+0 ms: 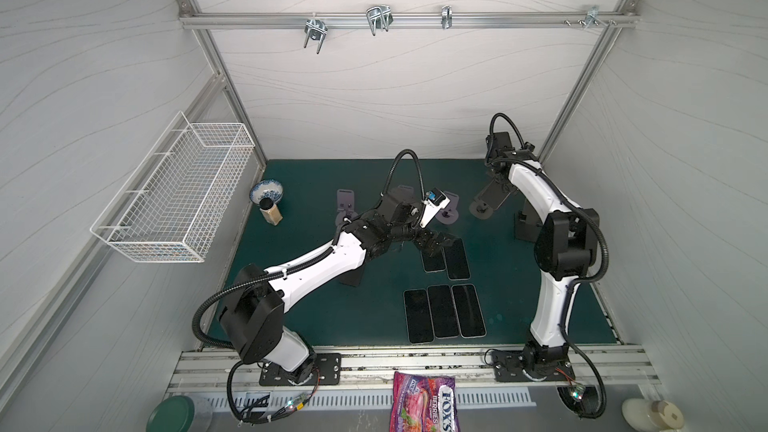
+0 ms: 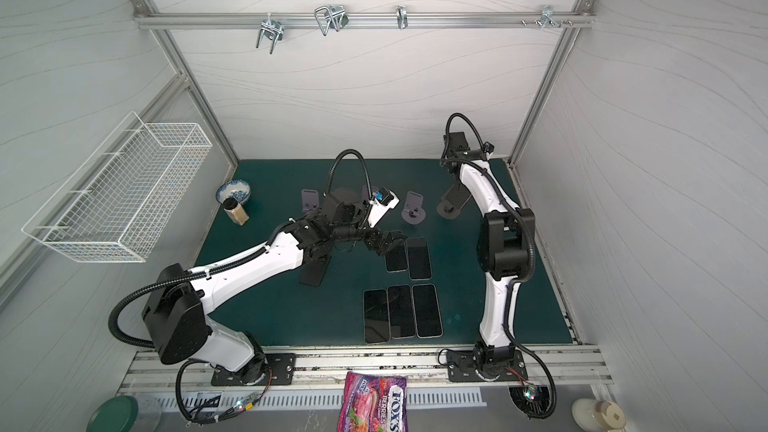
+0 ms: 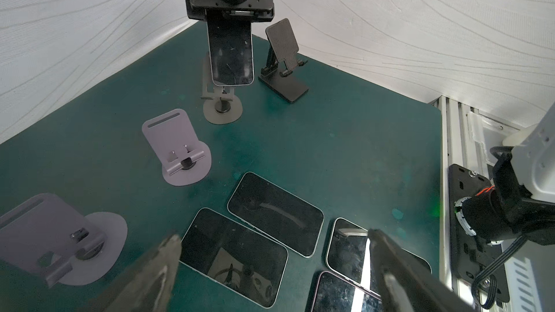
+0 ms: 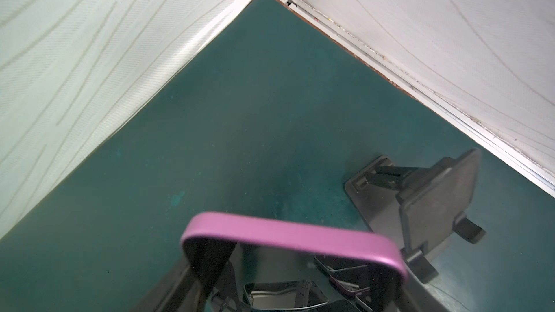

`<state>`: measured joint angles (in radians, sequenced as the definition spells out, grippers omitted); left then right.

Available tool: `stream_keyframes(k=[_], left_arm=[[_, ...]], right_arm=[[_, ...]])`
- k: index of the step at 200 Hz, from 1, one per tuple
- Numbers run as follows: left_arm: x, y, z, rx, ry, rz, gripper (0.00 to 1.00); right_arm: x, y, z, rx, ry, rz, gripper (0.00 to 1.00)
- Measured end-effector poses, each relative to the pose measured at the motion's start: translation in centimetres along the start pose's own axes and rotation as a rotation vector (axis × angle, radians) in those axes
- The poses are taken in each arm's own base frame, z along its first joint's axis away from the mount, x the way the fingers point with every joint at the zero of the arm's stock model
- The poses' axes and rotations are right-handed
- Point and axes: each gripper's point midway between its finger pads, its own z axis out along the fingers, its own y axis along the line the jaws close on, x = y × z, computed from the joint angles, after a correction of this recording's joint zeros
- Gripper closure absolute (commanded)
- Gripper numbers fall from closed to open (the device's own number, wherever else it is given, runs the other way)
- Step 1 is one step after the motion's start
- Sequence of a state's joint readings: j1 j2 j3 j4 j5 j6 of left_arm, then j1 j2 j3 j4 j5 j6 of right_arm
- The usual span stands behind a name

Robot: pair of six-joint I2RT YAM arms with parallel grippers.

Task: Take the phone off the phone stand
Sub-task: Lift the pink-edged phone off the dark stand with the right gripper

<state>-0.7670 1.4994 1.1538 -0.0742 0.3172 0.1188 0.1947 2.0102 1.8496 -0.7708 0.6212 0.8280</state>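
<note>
Top view: the left arm (image 1: 316, 268) stretches low across the mat (image 1: 332, 317), and the left gripper (image 1: 436, 241) hangs spread wide and empty over the flat phones (image 1: 446, 261). The right arm (image 1: 552, 305) stands folded tall, its right gripper (image 1: 496, 178) pointing down at the back.

Left wrist view: that gripper clamps the top of the phone (image 3: 231, 55), which stands upright with its lower edge just over the stand (image 3: 222, 109) ledge (touching or not, hard to tell).

Right wrist view: the fingers (image 4: 174, 286), partway closed, pinch the pink-edged phone's sides.
</note>
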Motion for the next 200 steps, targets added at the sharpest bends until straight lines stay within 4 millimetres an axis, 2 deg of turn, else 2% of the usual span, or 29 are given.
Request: stream_keyframes(k=[48, 110, 132, 171, 200], left_arm=[[-1.1, 0.3, -2.0, -0.049, 0.011, -0.050, 0.02], [-2.0, 1.0, -6.3, -0.167, -0.005, -0.139, 0.02], [-1.8, 1.4, -7.3, -0.208, 0.007, -0.174, 0.02], [-1.4, 2.3, -8.5, -0.283, 0.041, -0.249, 0.02], [-0.8, 2.4, -9.5, -0.317, 0.056, -0.300, 0.02]], right_arm=[[-1.9, -1.1, -3.7, -0.050, -0.042, 0.003, 0.34], [-4.3, -2.2, -9.8, -0.168, -0.080, 0.006, 0.35], [-3.7, -2.5, -11.6, -0.230, -0.062, -0.022, 0.35], [-2.1, -2.9, -14.5, -0.332, -0.030, -0.055, 0.42], [-1.6, -3.1, -16.7, -0.404, -0.020, -0.057, 0.42]])
